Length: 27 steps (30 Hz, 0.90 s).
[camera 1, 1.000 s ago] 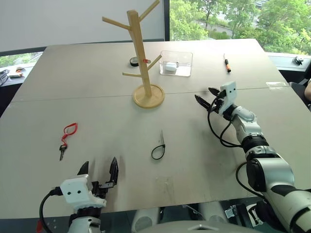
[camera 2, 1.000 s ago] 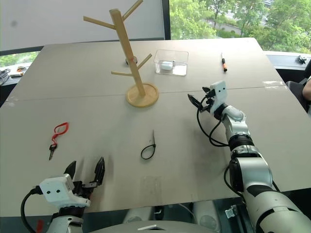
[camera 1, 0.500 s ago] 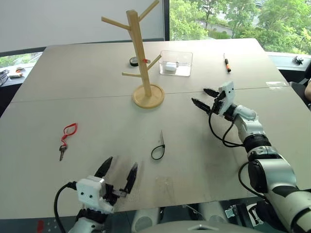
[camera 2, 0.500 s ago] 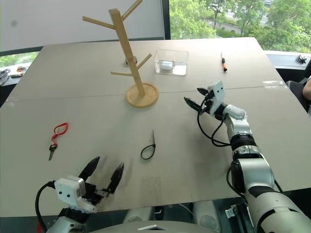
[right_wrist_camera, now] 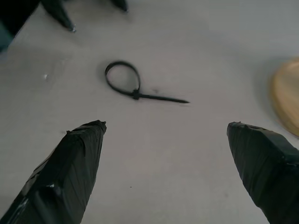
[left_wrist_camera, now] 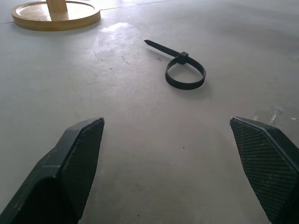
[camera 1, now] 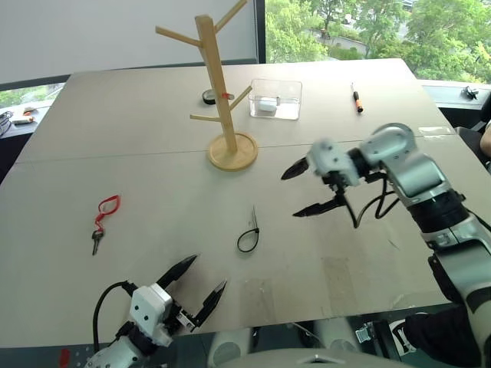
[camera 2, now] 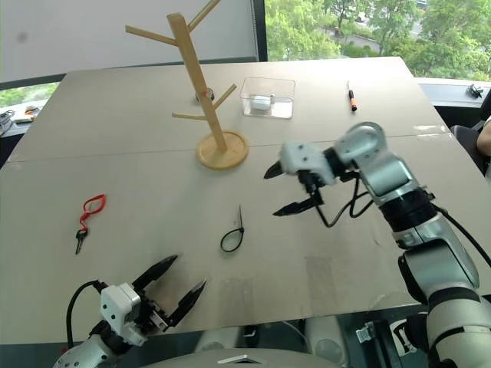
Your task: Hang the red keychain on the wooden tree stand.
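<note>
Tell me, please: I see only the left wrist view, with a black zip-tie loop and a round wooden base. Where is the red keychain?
Observer: The red keychain lies flat on the table, on the robot's left, well apart from the black zip-tie loop.
Operator: Is the right gripper holding anything?
Observer: No. The right gripper hangs open above the table, to the right of the zip-tie and the wooden tree stand.
Operator: Is something already on the stand?
Observer: Its pegs look bare. A clear box stands beside it.
</note>
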{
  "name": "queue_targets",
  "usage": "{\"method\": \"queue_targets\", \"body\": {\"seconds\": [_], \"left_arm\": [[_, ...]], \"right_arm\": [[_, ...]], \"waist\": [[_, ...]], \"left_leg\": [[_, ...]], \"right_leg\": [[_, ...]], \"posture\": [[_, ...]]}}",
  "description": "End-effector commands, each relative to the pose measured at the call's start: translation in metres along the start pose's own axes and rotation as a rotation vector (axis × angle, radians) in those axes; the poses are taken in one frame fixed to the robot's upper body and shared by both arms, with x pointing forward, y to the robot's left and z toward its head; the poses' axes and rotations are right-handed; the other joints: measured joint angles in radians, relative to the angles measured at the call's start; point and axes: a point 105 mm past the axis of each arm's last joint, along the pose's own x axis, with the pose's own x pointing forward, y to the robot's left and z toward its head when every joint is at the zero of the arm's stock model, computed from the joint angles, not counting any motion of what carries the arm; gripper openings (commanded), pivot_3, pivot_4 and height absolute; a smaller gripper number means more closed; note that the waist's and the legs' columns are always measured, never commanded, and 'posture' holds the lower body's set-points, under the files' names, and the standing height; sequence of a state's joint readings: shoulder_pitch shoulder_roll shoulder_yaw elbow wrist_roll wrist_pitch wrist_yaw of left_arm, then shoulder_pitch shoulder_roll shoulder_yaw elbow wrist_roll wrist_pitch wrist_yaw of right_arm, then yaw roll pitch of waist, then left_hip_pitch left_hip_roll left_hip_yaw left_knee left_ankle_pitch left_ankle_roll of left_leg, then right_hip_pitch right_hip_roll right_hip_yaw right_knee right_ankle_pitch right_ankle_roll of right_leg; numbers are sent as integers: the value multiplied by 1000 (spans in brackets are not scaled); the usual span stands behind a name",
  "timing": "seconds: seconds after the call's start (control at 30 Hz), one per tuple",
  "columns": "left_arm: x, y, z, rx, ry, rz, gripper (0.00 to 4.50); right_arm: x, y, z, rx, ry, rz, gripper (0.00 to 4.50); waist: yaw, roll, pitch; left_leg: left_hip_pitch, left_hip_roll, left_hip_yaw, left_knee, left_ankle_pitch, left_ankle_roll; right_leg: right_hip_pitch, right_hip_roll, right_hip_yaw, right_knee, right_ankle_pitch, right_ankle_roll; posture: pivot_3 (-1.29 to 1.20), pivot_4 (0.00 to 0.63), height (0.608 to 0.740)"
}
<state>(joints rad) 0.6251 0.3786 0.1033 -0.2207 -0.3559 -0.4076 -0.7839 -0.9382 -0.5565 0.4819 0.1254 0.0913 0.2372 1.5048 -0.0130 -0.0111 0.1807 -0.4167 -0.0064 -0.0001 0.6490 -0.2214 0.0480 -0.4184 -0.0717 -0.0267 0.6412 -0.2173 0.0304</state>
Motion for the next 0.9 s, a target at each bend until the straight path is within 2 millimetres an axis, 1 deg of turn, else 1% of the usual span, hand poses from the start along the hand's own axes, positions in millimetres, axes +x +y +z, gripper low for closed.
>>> {"method": "queue_targets", "body": {"seconds": [0.03, 0.13, 0.3, 0.4, 0.57, 0.7, 0.8, 0.9], "left_arm": [[2, -2, 1, 10, -19, -26, 4500], [5, -3, 1, 15, -27, -40, 4500], [5, -2, 2, 7, -33, -30, 4500], [4, -5, 0, -3, -29, -28, 4500], [11, -14, 9, 1, -42, -34, 4500], [15, -19, 17, 1, -50, -37, 4500], [16, -19, 24, 6, -53, -34, 4500], [15, -15, 25, 11, -47, -24, 4500]], "right_arm": [[7, 7, 16, -91, 85, 133, 4461], [19, 5, 28, -152, 108, 169, 4461], [40, 2, 39, -205, 95, 201, 4461], [52, 3, 39, -200, 82, 225, 4461], [73, 4, 39, -184, 62, 256, 4461], [89, 0, 38, -166, 57, 265, 4461], [96, -3, 40, -149, 40, 269, 4461], [104, -5, 42, -125, 19, 270, 4461]], "waist": [[4, 0, 0], [5, 0, 0], [1, 0, 0], [1, 0, 0], [0, 0, 0], [-1, 0, 0], [0, 0, 0], [-1, 0, 0]], "left_leg": [[0, 0, 0, 0, 0, 0], [-1, -1, 0, 0, 0, 0], [-1, -1, -1, 0, 0, -1], [-1, -1, -2, 0, -1, -2], [-1, -1, -2, 0, -1, -2], [-1, -1, -2, 0, -1, -2], [-1, -1, -2, 0, -1, -2], [-1, -1, -2, 0, -1, -2]], "right_leg": [[0, 0, 0, 0, 0, 0], [0, -2, 0, 0, 0, 0], [0, -3, 0, 0, 0, 0], [0, -3, 0, 0, 0, 0], [0, -3, 1, 0, 0, -1], [0, -2, 1, 0, 0, -1], [0, -2, 0, 0, 0, -1], [0, -2, -1, 0, 0, -1]], "posture": [[0, 150, 740], [0, 150, 740], [0, 150, 740], [0, 150, 740], [0, 150, 740], [0, 150, 740], [0, 150, 740], [0, 150, 740]]}}
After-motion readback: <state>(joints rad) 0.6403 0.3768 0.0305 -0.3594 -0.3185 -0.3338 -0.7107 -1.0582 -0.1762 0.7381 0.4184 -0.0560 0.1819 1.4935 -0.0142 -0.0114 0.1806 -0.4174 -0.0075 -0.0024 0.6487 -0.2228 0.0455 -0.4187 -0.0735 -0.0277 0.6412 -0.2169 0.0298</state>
